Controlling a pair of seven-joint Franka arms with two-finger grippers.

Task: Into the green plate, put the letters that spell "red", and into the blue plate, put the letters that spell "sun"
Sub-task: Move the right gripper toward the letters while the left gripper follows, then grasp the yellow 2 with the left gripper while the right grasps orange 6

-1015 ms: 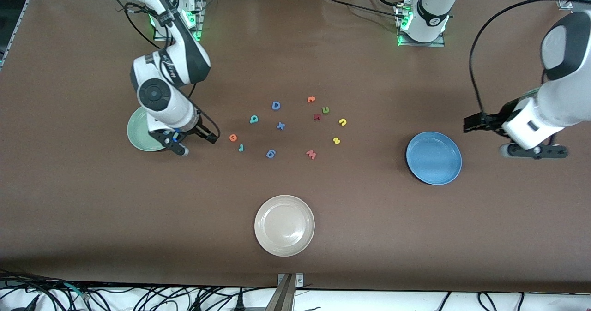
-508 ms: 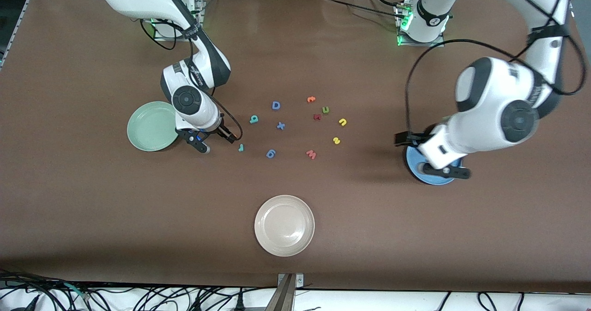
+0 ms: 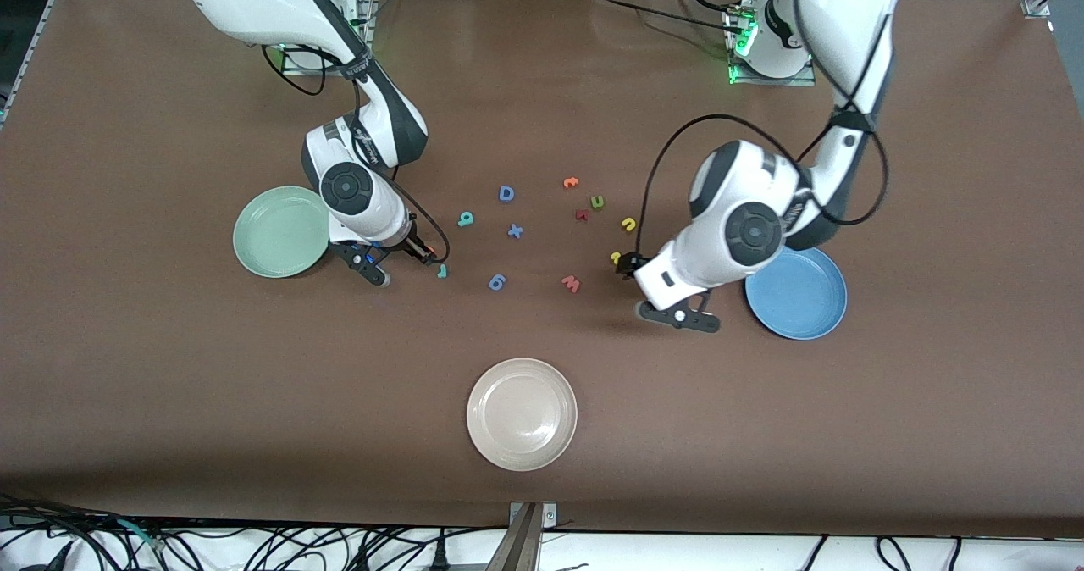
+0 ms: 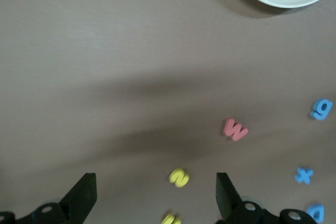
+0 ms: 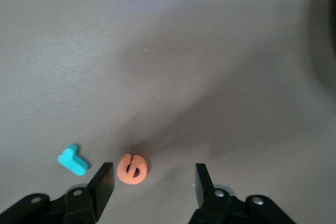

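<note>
- Since the earlier frames, the left arm has swung in from its own end of the table, so the left gripper [image 3: 673,287] now hangs over the yellow "s" [image 4: 179,178], beside the blue plate [image 3: 815,313].
- Its jaws stand wide apart, holding nothing; in the left wrist view the "s" lies between the two fingers.
- Meanwhile the right gripper [image 3: 398,262] has moved from the green plate [image 3: 267,245] toward the letters and is now low over the orange "e" [image 5: 131,168].
- Its jaws are parted, with the "e" between them near one finger; the letter is not yet pinched.
- The teal "r" [image 5: 72,160] lies just beside the "e". The teal "d" [image 3: 465,218], yellow "u" [image 3: 628,224] and green "n" [image 3: 597,202] rest on the table, and both plates are empty.
- I judge this is the first pick for each word.
- Next, each gripper should centre on its letter, go down to the table and close, because such thin foam slips away easily.
</note>
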